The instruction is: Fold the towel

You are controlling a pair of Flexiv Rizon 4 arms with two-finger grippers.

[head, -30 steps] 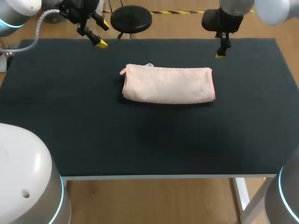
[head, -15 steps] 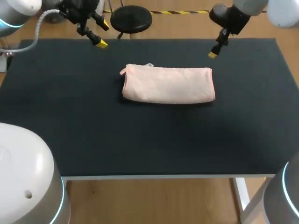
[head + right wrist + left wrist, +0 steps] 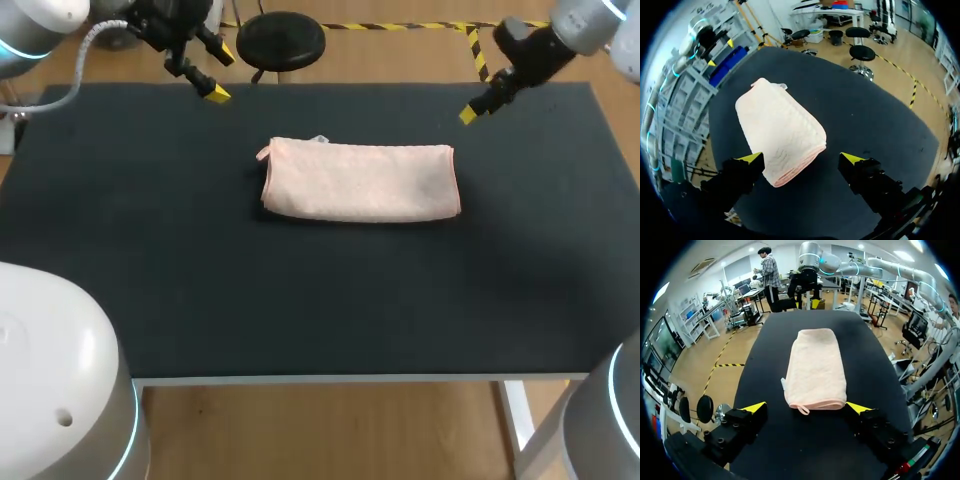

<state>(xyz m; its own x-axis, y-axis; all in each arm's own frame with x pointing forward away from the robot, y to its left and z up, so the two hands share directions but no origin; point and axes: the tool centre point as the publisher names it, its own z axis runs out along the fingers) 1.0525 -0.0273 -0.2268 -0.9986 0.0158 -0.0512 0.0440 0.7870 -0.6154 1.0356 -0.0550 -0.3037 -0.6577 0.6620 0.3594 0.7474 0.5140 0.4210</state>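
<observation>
A pale pink towel [image 3: 360, 181] lies flat on the black counter [image 3: 300, 300]. It is folded into a thick oblong, its long side running from our left to our right. It sits near the middle of the counter, somewhat toward the far edge. A small white tag [image 3: 320, 139] sticks out along its far side, close to the left end, and a little pink corner juts from that same end.

Our left end effector [image 3: 806, 407] hangs over the far left corner of the counter, well apart from the towel. Its fingers [image 3: 755, 407] are spread wide and grip nothing. From its wrist view the towel lies ahead of it, short end toward us, with the near end of the cloth showing between the yellow tips.

Our right end effector [image 3: 801, 158] hangs over the far right part of the counter, beyond the towel's right end and clear of it in the head view. It too is released, its two fingers far apart with nothing held. In its wrist view the rounded folded end of the towel shows below, in the gap between them.
</observation>
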